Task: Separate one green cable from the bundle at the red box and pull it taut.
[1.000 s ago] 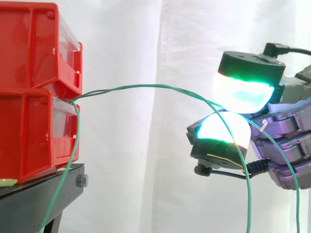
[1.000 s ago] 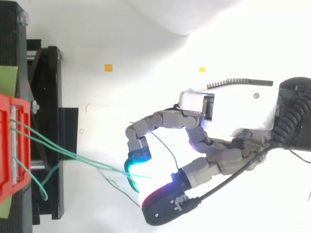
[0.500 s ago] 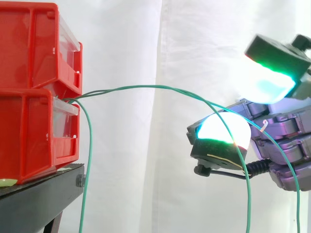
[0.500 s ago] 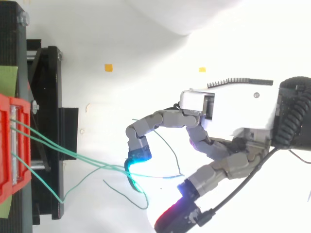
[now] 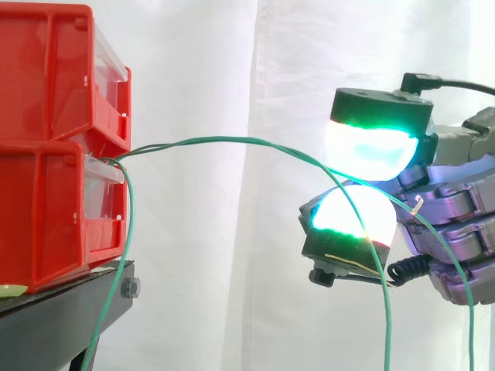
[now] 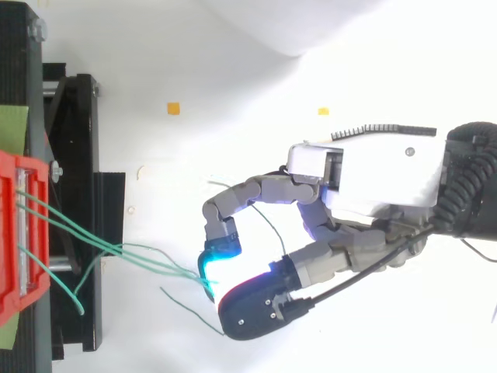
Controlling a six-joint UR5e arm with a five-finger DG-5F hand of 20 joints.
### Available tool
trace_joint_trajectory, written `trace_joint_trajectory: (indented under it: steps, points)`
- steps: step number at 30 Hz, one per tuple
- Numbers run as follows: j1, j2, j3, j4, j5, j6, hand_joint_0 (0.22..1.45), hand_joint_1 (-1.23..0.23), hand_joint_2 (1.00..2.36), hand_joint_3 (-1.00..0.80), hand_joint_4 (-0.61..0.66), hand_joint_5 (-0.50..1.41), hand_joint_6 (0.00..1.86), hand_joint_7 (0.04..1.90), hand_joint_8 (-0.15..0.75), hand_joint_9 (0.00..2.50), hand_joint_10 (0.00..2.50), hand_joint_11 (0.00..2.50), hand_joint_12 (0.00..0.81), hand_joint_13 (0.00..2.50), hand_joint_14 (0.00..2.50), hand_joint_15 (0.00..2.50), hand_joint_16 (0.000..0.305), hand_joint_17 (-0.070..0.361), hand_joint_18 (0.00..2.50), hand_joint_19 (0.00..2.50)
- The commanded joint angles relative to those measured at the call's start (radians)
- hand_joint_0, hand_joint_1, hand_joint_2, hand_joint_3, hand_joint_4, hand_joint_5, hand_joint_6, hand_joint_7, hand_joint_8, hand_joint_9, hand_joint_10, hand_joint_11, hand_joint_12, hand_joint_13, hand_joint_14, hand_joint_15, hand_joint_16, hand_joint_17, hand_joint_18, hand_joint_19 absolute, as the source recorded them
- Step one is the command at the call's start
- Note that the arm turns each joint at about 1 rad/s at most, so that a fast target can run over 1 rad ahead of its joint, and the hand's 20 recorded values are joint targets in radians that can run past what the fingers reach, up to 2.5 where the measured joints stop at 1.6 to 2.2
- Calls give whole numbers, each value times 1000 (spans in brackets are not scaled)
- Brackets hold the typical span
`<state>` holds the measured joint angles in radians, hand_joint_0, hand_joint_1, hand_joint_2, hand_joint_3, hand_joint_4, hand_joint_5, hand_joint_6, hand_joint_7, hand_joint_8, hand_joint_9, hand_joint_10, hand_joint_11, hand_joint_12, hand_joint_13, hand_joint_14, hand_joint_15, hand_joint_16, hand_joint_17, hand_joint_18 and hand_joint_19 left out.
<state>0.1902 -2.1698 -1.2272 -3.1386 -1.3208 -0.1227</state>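
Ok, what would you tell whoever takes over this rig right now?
Hand: pads closed on green cables arching out from the lower red bin; one strand or two pinched, cannot tell.
A loose strand hangs beside the black stand.
Done: grasp made.
Left: confirm a single strand, then pull away from the bin until the arch goes straight.

Two red bins [image 5: 54, 77], three green cables [image 5: 232, 140], one black stand [image 5: 54, 325], one robot hand [image 6: 365, 186].
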Motion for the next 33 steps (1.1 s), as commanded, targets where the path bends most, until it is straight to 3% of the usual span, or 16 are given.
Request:
trace_joint_trajectory:
  steps: [1, 12, 21, 28, 29, 33]
  points:
    - [0, 1, 0, 0, 0, 0, 699, -632, 1011, -370, 148, 115, 537, 1364, 53, 2500, 2104, 907, 170, 1940, 2500, 759, 49, 110, 1937, 1421]
    - [0, 1, 0, -1, 0, 2, 719, -666, 1015, -322, 141, 123, 507, 1464, 53, 2500, 2026, 983, 160, 1941, 2500, 753, 49, 109, 1908, 1428]
    - [2, 10, 2, -1, 0, 5, 733, -681, 1021, -220, 146, 126, 501, 1465, 24, 2500, 1724, 1146, 137, 1959, 2500, 727, 49, 110, 1878, 1419]
    - [-2, 10, 2, -8, -8, 3, 734, -686, 1022, -196, 145, 127, 502, 1467, 24, 2500, 1724, 1146, 130, 1969, 2500, 743, 47, 106, 1868, 1419]
    - [-5, 10, 2, -80, -52, 0, 734, -687, 1022, -194, 144, 127, 502, 1467, 24, 2500, 1724, 1146, 130, 1969, 2500, 743, 48, 107, 1866, 1419]
    - [-18, 10, 2, -144, -107, -3, 733, -688, 1022, -186, 143, 128, 502, 1470, 24, 2500, 1724, 1146, 122, 1969, 2500, 741, 47, 107, 1863, 1413]
